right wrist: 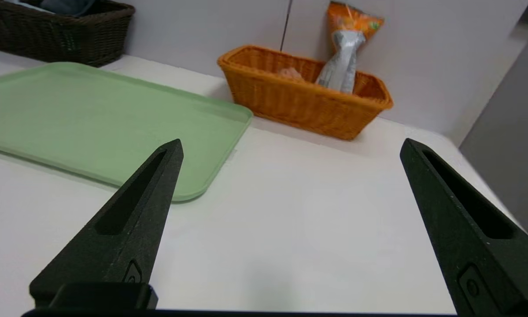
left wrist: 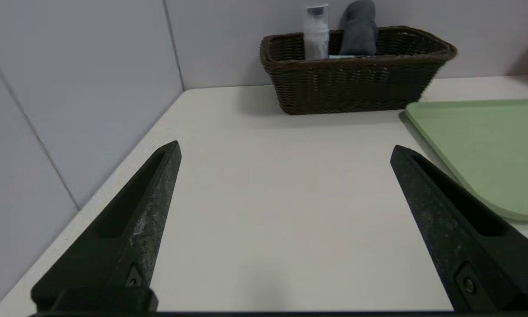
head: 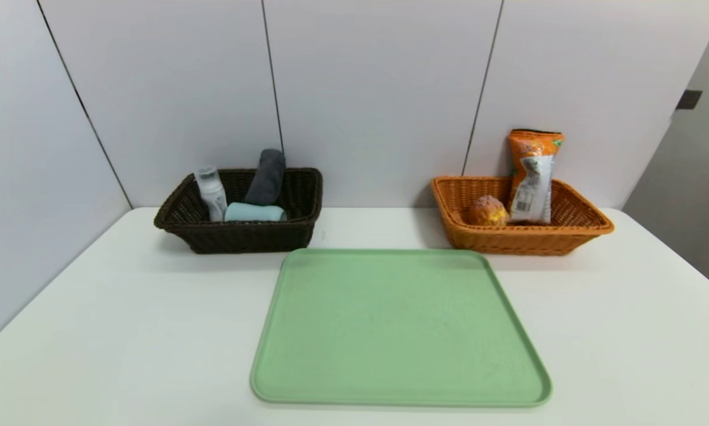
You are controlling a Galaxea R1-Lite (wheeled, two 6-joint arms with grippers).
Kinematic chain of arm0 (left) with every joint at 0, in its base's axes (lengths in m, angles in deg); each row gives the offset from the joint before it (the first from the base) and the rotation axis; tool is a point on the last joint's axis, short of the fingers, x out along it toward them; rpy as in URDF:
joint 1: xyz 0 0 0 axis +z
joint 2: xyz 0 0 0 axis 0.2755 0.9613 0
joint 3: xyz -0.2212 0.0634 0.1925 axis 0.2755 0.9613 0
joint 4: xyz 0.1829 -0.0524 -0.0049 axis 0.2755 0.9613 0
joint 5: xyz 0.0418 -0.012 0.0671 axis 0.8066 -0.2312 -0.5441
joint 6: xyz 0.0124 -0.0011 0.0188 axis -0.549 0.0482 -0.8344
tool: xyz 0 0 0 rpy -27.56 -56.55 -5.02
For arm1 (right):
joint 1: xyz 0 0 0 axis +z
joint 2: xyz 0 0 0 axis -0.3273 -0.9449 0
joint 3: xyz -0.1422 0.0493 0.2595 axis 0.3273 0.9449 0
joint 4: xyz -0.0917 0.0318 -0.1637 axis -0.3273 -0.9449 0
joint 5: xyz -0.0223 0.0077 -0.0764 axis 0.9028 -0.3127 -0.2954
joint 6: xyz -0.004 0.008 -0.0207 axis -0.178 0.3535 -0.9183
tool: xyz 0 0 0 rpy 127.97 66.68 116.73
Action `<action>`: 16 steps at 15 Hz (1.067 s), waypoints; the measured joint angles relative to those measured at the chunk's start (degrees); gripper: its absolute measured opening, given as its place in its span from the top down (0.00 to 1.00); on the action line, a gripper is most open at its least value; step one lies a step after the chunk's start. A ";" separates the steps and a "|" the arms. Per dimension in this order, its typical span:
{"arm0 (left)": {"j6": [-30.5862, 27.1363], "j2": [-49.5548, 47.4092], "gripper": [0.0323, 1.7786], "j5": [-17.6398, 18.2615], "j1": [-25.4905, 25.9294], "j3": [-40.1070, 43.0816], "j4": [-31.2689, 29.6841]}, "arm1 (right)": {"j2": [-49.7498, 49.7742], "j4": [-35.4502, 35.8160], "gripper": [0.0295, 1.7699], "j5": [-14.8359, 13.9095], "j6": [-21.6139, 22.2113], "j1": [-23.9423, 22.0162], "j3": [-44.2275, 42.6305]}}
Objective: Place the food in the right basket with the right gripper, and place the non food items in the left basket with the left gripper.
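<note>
Already your sorting looks done: the round golden-brown bun [head: 486, 210] and tall orange snack packet [head: 532, 177] sit in the orange-tan wicker basket [head: 585, 228], while the translucent bottle [head: 211, 192], teal cup [head: 255, 212] and rolled grey cloth [head: 266, 177] fill the dark brown wicker basket [head: 236, 236]. Watch the packet, which leans upright against the wall and could topple if nudged. Both the left tool [left wrist: 286, 152] and right tool [right wrist: 290, 147] hover spread apart and empty over your white desk [head: 123, 331], flanking the bare green tray [head: 398, 331] before pale wall panels [head: 378, 89].

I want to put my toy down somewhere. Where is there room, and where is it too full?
The green tray lies bare, between the two baskets. White table is free beside it on both sides.

Crowded: the dark brown basket holds the bottle, cup and cloth; the orange basket holds the bun and snack packet.
</note>
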 joint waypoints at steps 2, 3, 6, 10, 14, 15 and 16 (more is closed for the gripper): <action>0.21 0.00 0.05 2.63 0.00 0.02 5.79 | 0.00 -3.82 0.04 -3.30 1.55 0.00 -0.15; 0.34 0.00 0.05 2.05 0.00 0.02 9.24 | 0.00 -5.52 0.04 -5.21 2.16 0.00 -0.32; 2.13 0.00 0.05 1.65 0.00 0.02 11.14 | 0.00 -8.59 0.04 -8.37 7.97 0.00 -0.98; 3.30 0.00 0.05 1.62 0.00 0.02 11.11 | 0.00 -11.74 0.04 -11.26 11.19 0.00 -1.83; 1.88 0.02 0.05 1.66 0.00 0.02 11.19 | 0.00 -10.75 0.04 -8.08 -0.52 0.00 -0.69; 1.72 0.02 0.05 1.66 0.00 0.02 11.17 | -0.05 -11.87 0.04 -7.45 -1.78 0.02 -0.74; 2.11 0.02 0.05 1.68 0.00 0.02 11.17 | -0.07 -12.98 0.04 -7.23 -2.47 0.11 -1.08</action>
